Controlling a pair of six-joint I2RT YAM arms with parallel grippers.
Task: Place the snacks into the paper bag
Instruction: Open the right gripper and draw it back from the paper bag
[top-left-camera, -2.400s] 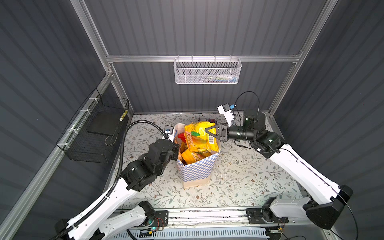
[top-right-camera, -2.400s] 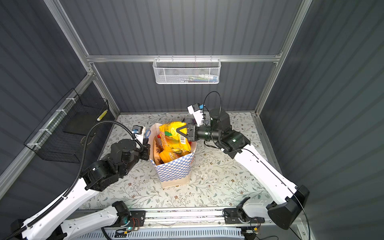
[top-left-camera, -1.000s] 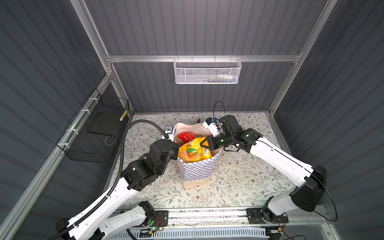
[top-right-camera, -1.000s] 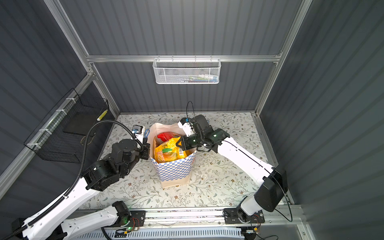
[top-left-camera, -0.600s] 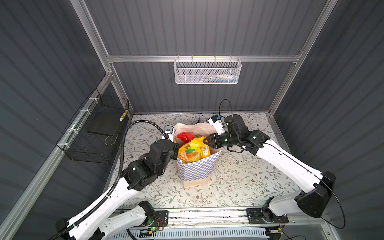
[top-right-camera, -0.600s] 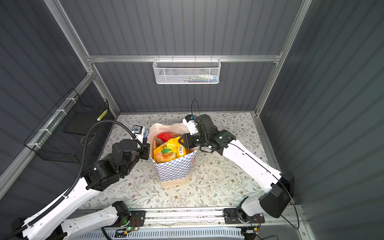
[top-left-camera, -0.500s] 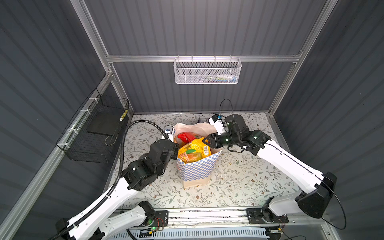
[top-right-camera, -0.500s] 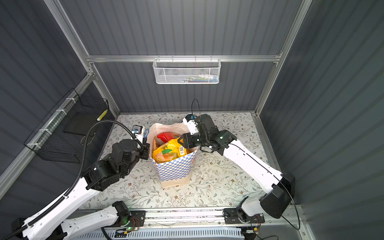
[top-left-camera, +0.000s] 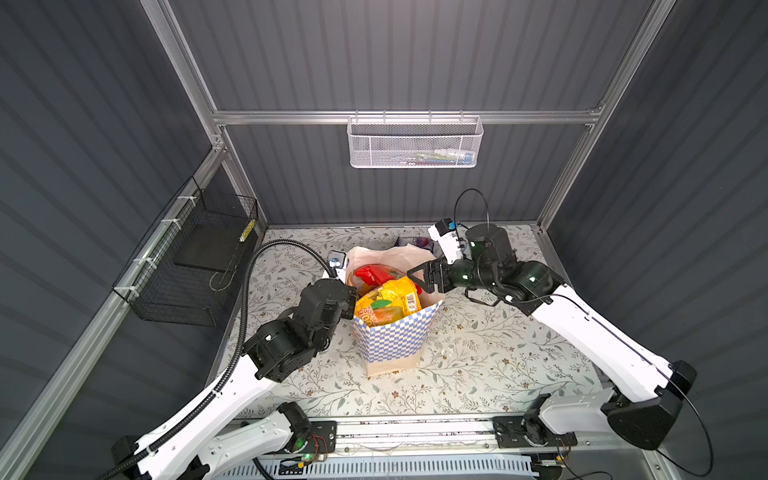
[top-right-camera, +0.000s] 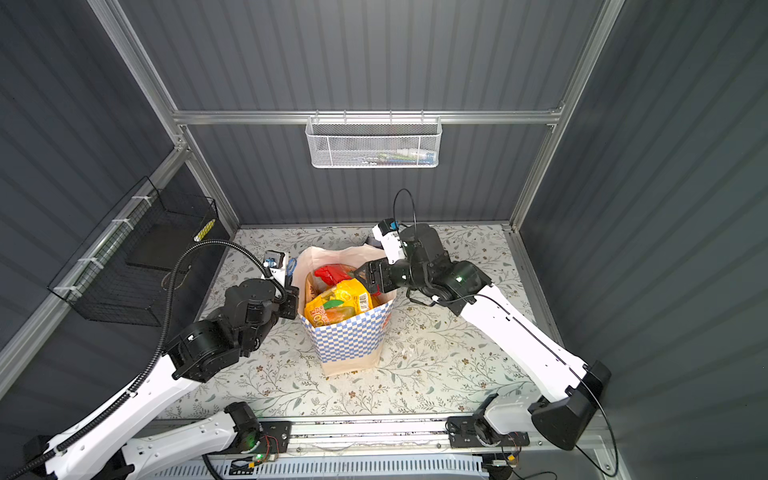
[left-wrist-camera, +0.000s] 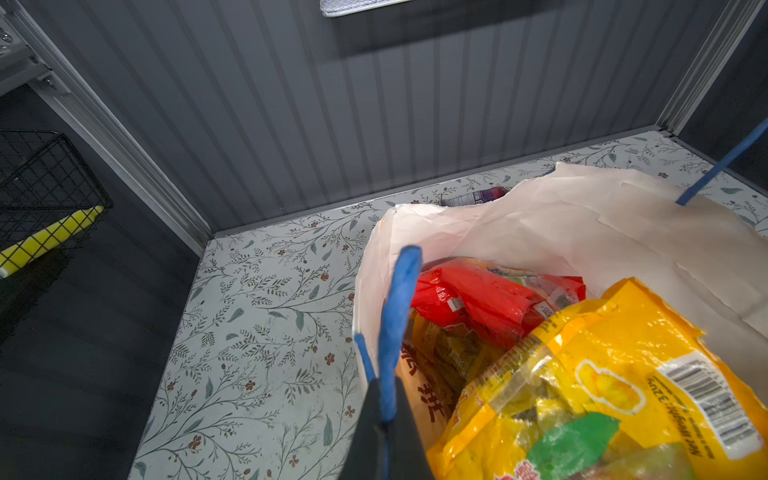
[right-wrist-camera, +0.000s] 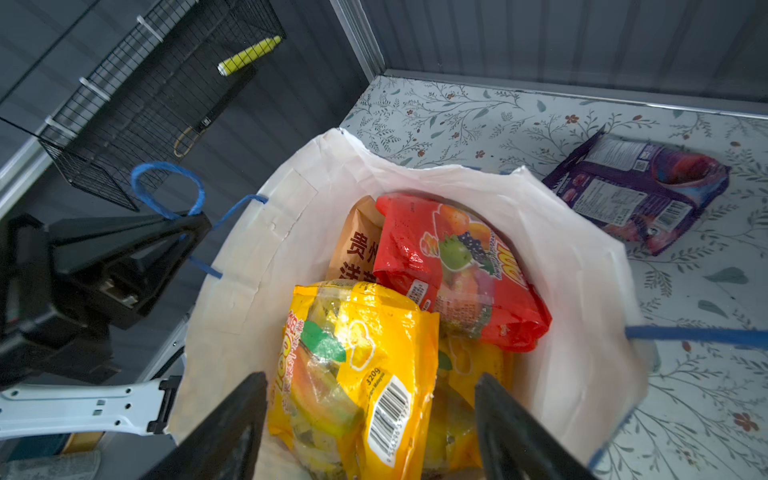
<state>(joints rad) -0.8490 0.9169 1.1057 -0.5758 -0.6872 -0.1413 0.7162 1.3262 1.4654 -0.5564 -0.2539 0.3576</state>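
Four packets down in the upright paper bag (top-left-camera: 395, 345): yellow packet (top-left-camera: 390, 297) on top, red packet (top-left-camera: 372, 274) behind it, pale-orange pouch (right-wrist-camera: 353, 249) with Chinese characters beside the red, second yellow packet underneath. One purple packet (right-wrist-camera: 640, 187) flat on the floral table (top-left-camera: 478, 353) behind the bag. Pinches the blue cord handle (left-wrist-camera: 399, 291) at the bag's rim with the left gripper (left-wrist-camera: 384, 411), jaws pressed together. Hangs the right gripper (right-wrist-camera: 370, 386) over the bag mouth, jaws spread wide either side of the yellow packet, closed on nothing.
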